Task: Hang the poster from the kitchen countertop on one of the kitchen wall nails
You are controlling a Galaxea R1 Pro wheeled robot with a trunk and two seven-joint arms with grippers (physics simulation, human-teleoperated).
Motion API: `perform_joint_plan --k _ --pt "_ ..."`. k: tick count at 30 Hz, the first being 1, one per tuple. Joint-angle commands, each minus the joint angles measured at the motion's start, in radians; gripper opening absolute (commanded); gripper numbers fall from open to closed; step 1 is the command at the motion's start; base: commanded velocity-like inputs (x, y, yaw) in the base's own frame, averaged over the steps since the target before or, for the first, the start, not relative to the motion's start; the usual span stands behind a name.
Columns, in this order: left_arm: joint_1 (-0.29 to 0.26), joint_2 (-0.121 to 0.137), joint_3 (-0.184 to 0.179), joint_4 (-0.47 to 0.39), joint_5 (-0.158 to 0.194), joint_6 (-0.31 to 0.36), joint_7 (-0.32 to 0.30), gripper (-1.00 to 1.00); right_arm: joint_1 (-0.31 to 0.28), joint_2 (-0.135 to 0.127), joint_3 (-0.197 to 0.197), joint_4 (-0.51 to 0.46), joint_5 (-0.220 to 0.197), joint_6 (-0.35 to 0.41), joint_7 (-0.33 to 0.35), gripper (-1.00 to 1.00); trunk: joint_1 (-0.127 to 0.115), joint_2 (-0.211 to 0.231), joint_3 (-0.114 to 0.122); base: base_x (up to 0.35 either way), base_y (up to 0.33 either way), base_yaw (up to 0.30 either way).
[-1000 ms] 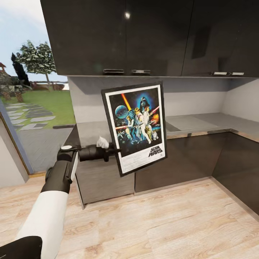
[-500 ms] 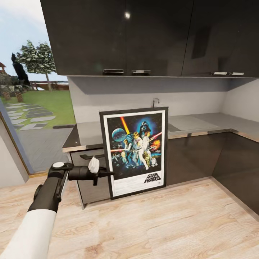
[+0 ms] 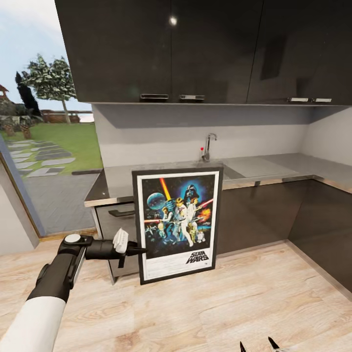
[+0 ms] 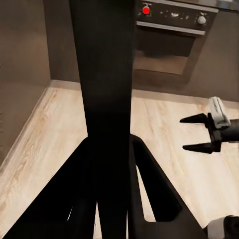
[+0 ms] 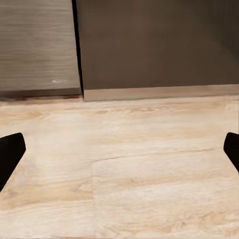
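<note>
The black-framed Star Wars poster [image 3: 177, 224], white border and colourful figures on dark blue space, is upright in front of the dark cabinet fronts [image 3: 254, 215], its lower edge down near the pale wood-plank floor [image 3: 220, 308]. I can't tell whether that edge touches the boards. The left claw [image 3: 138, 251] reaches in from the side at the frame's left edge, low down. In the left wrist view, the frame's edge runs as a broad black band [image 4: 105, 99] straight between the two dark fingers [image 4: 152, 174], which sit close on either side of it: clamped on the poster.

Behind the poster's top edge runs the long light-grey counter [image 3: 274, 168] with its chrome tap [image 3: 208, 145] standing up just above the frame. Glossy black wall cupboards [image 3: 195, 49] hang overhead, and plain light-grey wall [image 3: 156, 137] fills the strip between them and the counter.

The right claw [image 3: 256, 346] is low at the bottom of the head view, just two dark tips showing. In its own wrist view, the fingertips [image 5: 11, 149] sit far out at either side with bare floor between them: spread wide, holding nothing. The left wrist view also catches that claw [image 4: 205, 133] across the room, parted, with a dark oven front [image 4: 172, 47] beyond it.
</note>
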Motion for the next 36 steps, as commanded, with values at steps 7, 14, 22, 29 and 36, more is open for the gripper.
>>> perform_joint_plan --k 7,14,22,29,36 --pt "0.003 0.005 0.001 0.010 -0.005 -0.037 -0.006 -1.00 -0.004 -0.097 -0.041 -0.286 -0.008 0.342 0.382 1.00 0.000 -0.001 -0.001 0.000 0.000 0.000" --pt "0.022 0.005 0.000 0.006 -0.005 -0.039 -0.006 -1.00 -0.058 -0.119 -0.118 -0.376 -0.006 0.498 0.635 1.00 0.000 -0.001 -0.001 0.000 0.000 0.000" --pt "0.027 0.005 0.000 0.002 -0.003 -0.040 -0.006 -1.00 -0.204 -0.204 -0.171 -0.390 -0.005 0.605 0.961 1.00 0.000 -0.001 -0.001 0.000 0.000 0.000" --pt "0.043 0.004 0.000 -0.003 -0.002 -0.040 -0.006 -1.00 -0.356 -0.239 -0.174 -0.315 -0.006 0.747 1.123 1.00 0.000 -0.001 -0.001 0.000 0.000 0.000" --pt "0.052 0.007 -0.109 -0.005 0.061 -0.039 -0.006 -1.00 -0.496 -0.268 -0.174 -0.141 -0.003 0.785 1.302 1.00 0.000 -0.001 -0.001 0.000 0.000 0.000"
